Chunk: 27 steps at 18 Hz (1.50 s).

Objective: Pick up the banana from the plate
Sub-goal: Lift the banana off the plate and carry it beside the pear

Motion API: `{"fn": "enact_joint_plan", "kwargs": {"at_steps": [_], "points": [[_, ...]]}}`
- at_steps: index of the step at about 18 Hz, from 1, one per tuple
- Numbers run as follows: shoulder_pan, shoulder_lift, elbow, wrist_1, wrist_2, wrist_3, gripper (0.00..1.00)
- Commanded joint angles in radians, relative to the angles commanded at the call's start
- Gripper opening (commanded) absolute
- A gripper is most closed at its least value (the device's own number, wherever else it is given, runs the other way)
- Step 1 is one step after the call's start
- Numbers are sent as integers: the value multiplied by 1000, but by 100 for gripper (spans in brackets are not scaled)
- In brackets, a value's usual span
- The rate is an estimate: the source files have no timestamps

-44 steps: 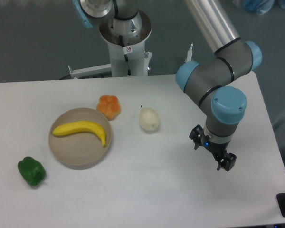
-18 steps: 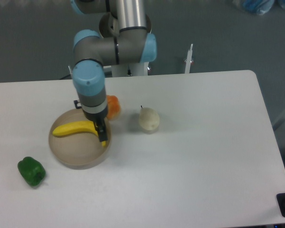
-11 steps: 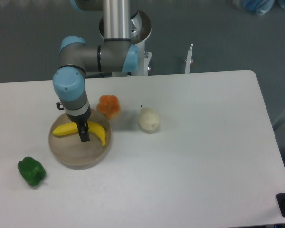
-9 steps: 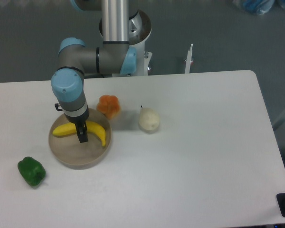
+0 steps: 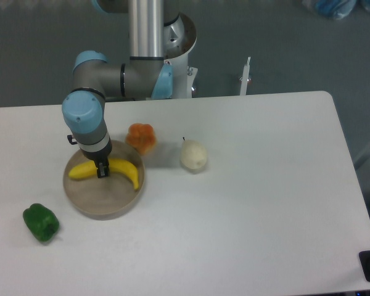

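The yellow banana [image 5: 126, 169] lies across the back half of the round beige plate [image 5: 105, 208] at the left of the table. My gripper [image 5: 102, 168] points down over the banana's middle. One dark finger [image 5: 102, 171] shows on the banana's near side, down at its level. The other finger is hidden behind the wrist. The jaws are closing on the banana, which still rests in the plate.
An orange fruit [image 5: 141, 137] sits just behind the plate's right rim. A pale cream pear [image 5: 193, 155] stands to its right. A green pepper [image 5: 41, 222] lies at the front left. The arm's base [image 5: 166, 55] stands behind the table.
The arm swung from the right side of the table across to the plate. In the last half second the gripper shifted slightly left and back and came down onto the banana's middle.
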Motion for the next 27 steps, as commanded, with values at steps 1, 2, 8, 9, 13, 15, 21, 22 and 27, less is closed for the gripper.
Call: {"fn": "enact_joint_plan", "kwargs": {"at_steps": [1, 2, 8, 9, 13, 15, 21, 22, 27], "points": [[5, 9, 3, -2, -2, 0, 0], [9, 23, 5, -3, -2, 0, 0], [70, 92, 60, -14, 0, -15, 0], [95, 95, 70, -14, 0, -23, 0], [222, 104, 98, -15, 3, -31, 0], [300, 104, 116, -15, 2, -31, 0], [416, -40, 279, -18, 5, -29, 0], [431, -55, 302, -28, 5, -29, 0], [478, -188, 458, -109, 15, -18, 0]]}}
